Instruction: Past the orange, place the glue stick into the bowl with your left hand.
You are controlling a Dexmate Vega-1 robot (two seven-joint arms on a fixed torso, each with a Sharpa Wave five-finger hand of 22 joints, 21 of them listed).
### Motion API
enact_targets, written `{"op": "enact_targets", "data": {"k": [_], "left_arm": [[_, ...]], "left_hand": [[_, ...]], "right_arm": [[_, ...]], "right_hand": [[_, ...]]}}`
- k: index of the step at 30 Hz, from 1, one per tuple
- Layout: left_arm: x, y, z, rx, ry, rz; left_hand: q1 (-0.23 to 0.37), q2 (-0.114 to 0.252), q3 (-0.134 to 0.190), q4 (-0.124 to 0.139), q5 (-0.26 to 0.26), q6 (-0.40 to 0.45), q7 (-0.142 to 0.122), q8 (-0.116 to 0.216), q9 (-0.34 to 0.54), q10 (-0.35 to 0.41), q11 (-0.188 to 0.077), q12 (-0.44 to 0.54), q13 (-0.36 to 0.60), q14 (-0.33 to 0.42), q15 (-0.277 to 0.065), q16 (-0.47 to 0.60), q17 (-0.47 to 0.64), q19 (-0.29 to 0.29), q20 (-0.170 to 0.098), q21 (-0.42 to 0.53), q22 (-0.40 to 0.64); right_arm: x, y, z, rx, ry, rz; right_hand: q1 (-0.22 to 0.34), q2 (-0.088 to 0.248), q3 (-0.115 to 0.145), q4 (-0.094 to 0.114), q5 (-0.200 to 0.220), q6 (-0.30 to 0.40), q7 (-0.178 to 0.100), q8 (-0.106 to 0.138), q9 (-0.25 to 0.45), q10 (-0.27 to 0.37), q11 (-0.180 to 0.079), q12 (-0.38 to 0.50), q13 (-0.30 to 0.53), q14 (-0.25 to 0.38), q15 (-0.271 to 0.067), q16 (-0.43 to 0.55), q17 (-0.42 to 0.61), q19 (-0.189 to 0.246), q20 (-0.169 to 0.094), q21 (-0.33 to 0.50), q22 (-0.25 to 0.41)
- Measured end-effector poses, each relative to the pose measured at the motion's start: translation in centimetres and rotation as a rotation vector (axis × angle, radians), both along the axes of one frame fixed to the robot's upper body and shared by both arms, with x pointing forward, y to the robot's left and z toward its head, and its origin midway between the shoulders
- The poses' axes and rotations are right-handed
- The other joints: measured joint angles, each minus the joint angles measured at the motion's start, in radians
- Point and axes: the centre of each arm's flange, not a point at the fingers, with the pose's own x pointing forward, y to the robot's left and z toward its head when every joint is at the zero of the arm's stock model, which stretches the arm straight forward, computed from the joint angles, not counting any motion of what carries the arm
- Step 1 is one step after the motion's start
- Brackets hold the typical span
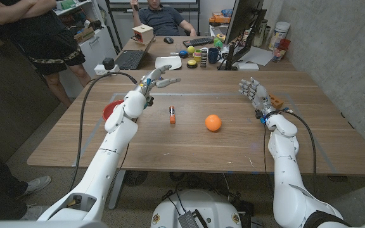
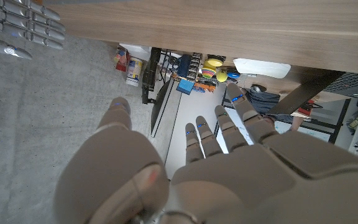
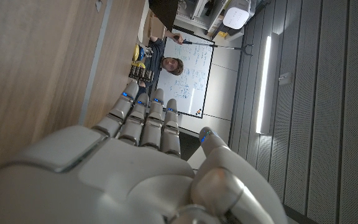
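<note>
The glue stick [image 1: 172, 114], orange with a black end, lies on the wooden table [image 1: 189, 152] left of centre. The orange [image 1: 213, 122] sits just to its right. A red bowl [image 1: 111, 108] stands at the table's left side, partly hidden behind my left forearm. My left hand [image 1: 158, 80] hovers beyond the glue stick, fingers spread and holding nothing; the left wrist view shows the same hand [image 2: 216, 162] empty. My right hand [image 1: 253, 91] stands at the right with fingers apart and nothing in it, and appears again as the right hand [image 3: 142, 168] with straight fingers.
At the table's far edge are a laptop [image 1: 130, 59], a white dish [image 1: 167, 63], a monitor [image 1: 243, 25] and several small items. A small orange block [image 1: 275, 101] lies by my right wrist. One person sits behind the table, another stands at the far left.
</note>
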Motion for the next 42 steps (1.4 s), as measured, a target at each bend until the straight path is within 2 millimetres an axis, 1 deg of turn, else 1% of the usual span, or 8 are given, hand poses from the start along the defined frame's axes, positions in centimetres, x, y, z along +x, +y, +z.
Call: {"op": "enact_targets", "data": {"k": [7,12,17,20,21,25,31,42], "left_arm": [[0.1,-0.2,0.0,0.057,0.041,0.002],[-0.3,-1.0,0.2,0.086,0.072,0.030],[-0.4,-1.3,0.1,0.100,0.106,0.068],[-0.5,-1.6,-0.1,0.109,0.128,0.093],[-0.9,-2.4,0.0,0.118,0.130,0.094],[-0.9,-2.4,-0.3,0.126,0.168,0.135],[-1.6,-3.2,0.0,0.141,0.223,0.185],[-2.0,-3.8,0.4,0.153,0.344,0.265]], "left_hand": [[0.000,0.000,-0.004,-0.004,0.000,-0.004,-0.003,0.000,0.000,-0.004,0.000,0.000,0.000,0.000,0.000,0.000,0.000,-0.005,-0.005,0.000,-0.001],[-0.012,-0.012,-0.033,-0.002,0.000,-0.026,0.008,0.000,0.000,-0.017,0.025,0.000,0.004,0.001,0.001,0.000,0.004,0.024,0.020,0.000,-0.001],[-0.028,-0.011,-0.058,-0.003,0.000,-0.032,0.014,0.000,0.000,-0.001,0.041,0.008,0.005,0.042,0.001,0.012,0.005,0.083,0.029,0.008,-0.001],[-0.028,-0.011,-0.063,-0.001,0.000,-0.038,0.019,0.000,0.000,-0.001,0.041,0.008,0.005,0.043,0.000,0.012,0.005,0.088,0.031,0.008,-0.001],[-0.028,-0.011,-0.065,-0.002,0.000,-0.038,0.020,0.000,0.000,-0.001,0.041,0.008,0.005,0.043,0.000,0.012,0.005,0.088,0.031,0.008,-0.001],[-0.033,-0.017,-0.075,-0.003,0.008,-0.050,0.031,0.000,0.005,-0.012,0.054,0.008,0.005,0.043,0.000,0.012,0.005,0.093,0.036,0.008,-0.001],[-0.046,-0.013,-0.096,-0.002,0.008,-0.075,0.047,0.000,0.005,-0.026,0.103,0.008,0.005,0.043,0.000,0.012,0.005,0.111,0.054,0.008,-0.001],[-0.060,-0.009,-0.118,0.000,0.008,-0.100,0.072,0.000,0.005,-0.021,0.133,0.008,0.005,0.068,0.000,0.018,0.009,0.143,0.069,0.008,-0.001]], "right_arm": [[0.0,0.0,0.0,0.000,-0.001,0.001],[0.0,0.0,0.1,-0.001,-0.003,0.003],[0.0,0.2,0.1,-0.003,-0.005,0.006],[0.0,0.3,0.1,-0.004,-0.006,0.007],[0.0,0.3,0.2,-0.004,-0.006,0.007],[-0.2,0.3,0.4,-0.006,-0.016,0.007],[-0.5,0.2,0.6,-0.007,-0.029,0.005],[-0.8,0.1,0.9,-0.009,-0.053,0.008]], "right_hand": [[-0.004,0.004,-0.004,0.004,0.000,0.000,0.000,0.000,0.000,0.000,0.000,0.000,0.000,0.000,0.000,0.000,0.000,0.000,0.000,-0.004,0.000],[-0.013,0.006,-0.004,0.004,0.000,0.000,0.000,0.000,0.000,0.000,0.000,0.000,0.000,0.000,0.000,0.000,0.000,0.000,0.000,-0.004,0.000],[-0.017,0.009,-0.004,0.004,0.000,0.000,0.000,0.000,0.000,0.000,0.000,0.000,0.000,0.000,0.000,0.000,0.000,0.004,0.004,-0.004,0.000],[-0.017,0.009,-0.007,0.007,0.000,0.000,0.000,0.000,0.000,0.000,0.000,0.000,0.000,0.000,0.000,0.000,0.000,0.004,0.004,-0.004,0.000],[-0.017,0.009,-0.007,0.007,0.000,0.000,0.000,0.000,0.000,0.000,0.000,0.000,0.000,0.000,0.000,0.000,0.000,0.004,0.004,-0.004,0.000],[-0.017,0.009,-0.007,0.007,0.000,0.000,0.000,0.000,0.000,0.000,0.000,0.000,0.000,0.000,0.000,0.000,0.000,0.004,0.004,-0.006,0.000],[-0.022,0.004,-0.007,0.007,0.000,0.000,0.000,0.000,0.000,0.000,0.000,0.000,0.000,0.000,0.000,0.000,0.000,0.004,0.004,-0.008,0.000],[-0.026,0.000,-0.011,0.011,0.004,0.004,0.004,0.000,0.000,0.002,0.002,0.000,0.000,0.002,-0.002,0.000,0.000,0.003,0.004,-0.008,0.000]]}}
